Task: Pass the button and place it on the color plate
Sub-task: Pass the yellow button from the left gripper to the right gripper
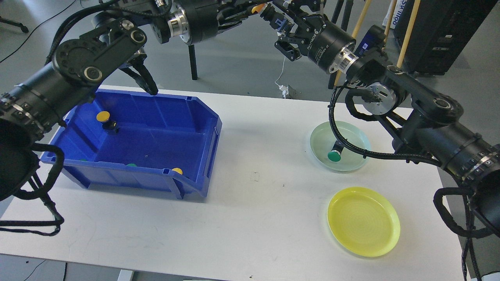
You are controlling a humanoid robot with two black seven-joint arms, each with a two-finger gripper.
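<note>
My left gripper [250, 8] reaches to the top middle of the head view, shut on a yellow-capped button [256, 7]. My right gripper [273, 17] meets it from the right, its fingertips right next to the button. Its fingers stand partly open. A pale green plate [353, 136] at the right holds a green button [334, 155]. A yellow plate [363, 221] lies empty at the front right. A blue bin [156, 128] at the left holds another yellow button [104, 117] and several more along its front wall.
The white table [254, 203] carries the bin and both plates. Black cables loop from my right arm over the green plate. Stands, poles and a black cabinet are behind the table.
</note>
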